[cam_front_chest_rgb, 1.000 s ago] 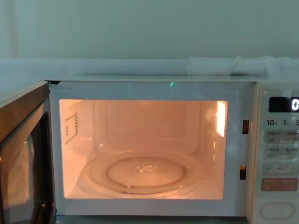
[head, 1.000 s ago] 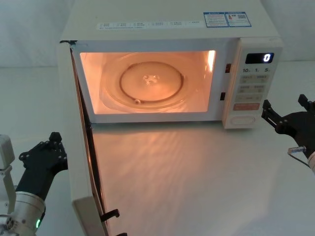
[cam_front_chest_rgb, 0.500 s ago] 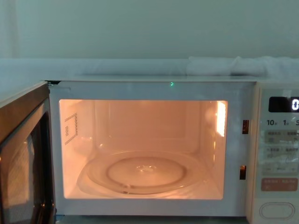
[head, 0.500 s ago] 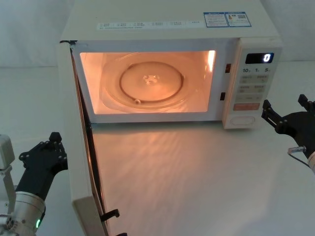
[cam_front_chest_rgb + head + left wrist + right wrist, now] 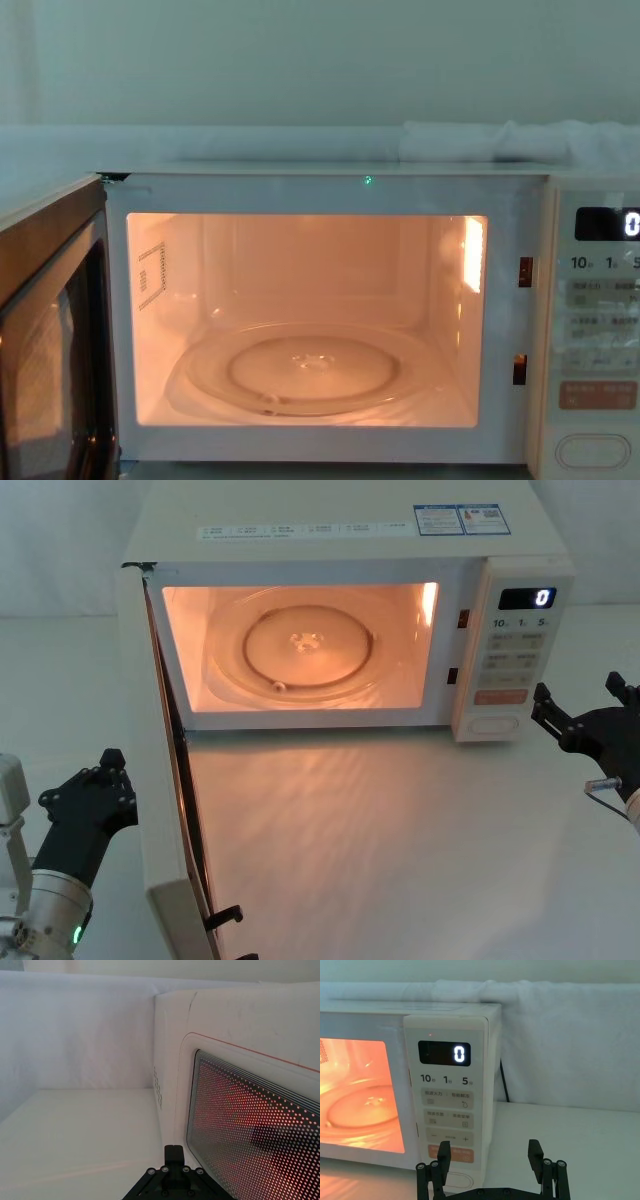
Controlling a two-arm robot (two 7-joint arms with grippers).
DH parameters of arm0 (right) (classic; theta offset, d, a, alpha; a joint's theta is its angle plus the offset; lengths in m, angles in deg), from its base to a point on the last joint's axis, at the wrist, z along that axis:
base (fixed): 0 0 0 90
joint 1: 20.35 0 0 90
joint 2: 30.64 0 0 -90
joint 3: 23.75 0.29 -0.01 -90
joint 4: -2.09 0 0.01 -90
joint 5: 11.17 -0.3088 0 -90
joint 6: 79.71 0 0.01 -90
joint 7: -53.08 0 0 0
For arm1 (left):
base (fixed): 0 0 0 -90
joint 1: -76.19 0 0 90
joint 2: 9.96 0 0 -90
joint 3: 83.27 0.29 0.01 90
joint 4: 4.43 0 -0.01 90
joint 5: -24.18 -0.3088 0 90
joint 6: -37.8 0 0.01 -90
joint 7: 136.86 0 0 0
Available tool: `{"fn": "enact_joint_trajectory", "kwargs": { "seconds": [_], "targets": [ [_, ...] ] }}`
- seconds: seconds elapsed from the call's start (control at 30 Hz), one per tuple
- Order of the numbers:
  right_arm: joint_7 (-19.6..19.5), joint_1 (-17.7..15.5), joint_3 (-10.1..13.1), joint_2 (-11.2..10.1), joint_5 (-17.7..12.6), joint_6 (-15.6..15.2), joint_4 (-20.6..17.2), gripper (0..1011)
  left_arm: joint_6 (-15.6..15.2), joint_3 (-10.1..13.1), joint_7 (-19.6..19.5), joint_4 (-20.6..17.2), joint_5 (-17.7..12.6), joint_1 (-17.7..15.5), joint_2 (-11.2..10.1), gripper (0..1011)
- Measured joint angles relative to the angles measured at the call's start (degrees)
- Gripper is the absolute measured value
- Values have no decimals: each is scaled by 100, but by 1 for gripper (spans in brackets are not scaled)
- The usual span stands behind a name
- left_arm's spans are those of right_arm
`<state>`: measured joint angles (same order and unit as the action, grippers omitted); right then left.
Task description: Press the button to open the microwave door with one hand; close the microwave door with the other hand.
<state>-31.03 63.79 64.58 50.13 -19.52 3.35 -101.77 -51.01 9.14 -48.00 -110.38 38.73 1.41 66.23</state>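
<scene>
Left tool (image 5: 105,770) hovers low at the left, fingers together; right tool (image 5: 585,708) hangs at the right, fingers spread.

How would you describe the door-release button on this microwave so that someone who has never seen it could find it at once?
Start at the cream-white microwave and go to its control panel, under the dark display showing 0. At the very bottom of that panel sits the button. It is a wide, cream, pill-shaped key with a thin outlined rim, larger than the small grey keys and just below the orange-red rectangular key.

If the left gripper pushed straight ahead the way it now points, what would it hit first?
Most likely the outer face of the open microwave door. The left gripper points at it beside the window's edge, though depth is unclear.
</scene>
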Motion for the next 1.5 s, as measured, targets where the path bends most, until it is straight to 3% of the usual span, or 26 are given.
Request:
{"fn": "enact_joint_trajectory", "kwargs": {
  "seconds": [0.33, 0.53, 0.7, 1.0, 1.1, 1.13, 1.2, 1.3, 1.5],
  "targets": [
    [0, 0, 0, 0, 0, 0, 0, 1000, 6, -38, -61, -11, 30, 17, 31, 0],
    [0, 0, 0, 0, 0, 0, 0, 1000, -1, -213, -292, -118, 137, 100, 28, 0],
    [0, 0, 0, 0, 0, 0, 0, 1000, -46, -422, -612, -269, 285, 187, -122, 0],
    [0, 0, 0, 0, 0, 0, 0, 1000, -326, -959, -1563, -584, 1007, 363, -795, 0],
    [0, 0, 0, 0, 0, 0, 0, 1000, -456, -1119, -2014, -653, 1371, 373, -1165, 0],
    [0, 0, 0, 0, 0, 0, 0, 1000, -456, -1119, -2014, -653, 1371, 373, -1165, 0],
    [0, 0, 1, 0, 0, 0, 0, 1000, -531, -1189, -2382, -672, 1609, 337, -1461, 0],
    [0, 0, 0, 0, 0, 0, 0, 1000, -595, -1203, -2680, -685, 1796, 274, -1696, 0],
    [0, 0, 0, 0, 0, 0, 0, 1000, -710, -1155, -3149, -710, 2095, 134, -2066, 0]
  ]
}}
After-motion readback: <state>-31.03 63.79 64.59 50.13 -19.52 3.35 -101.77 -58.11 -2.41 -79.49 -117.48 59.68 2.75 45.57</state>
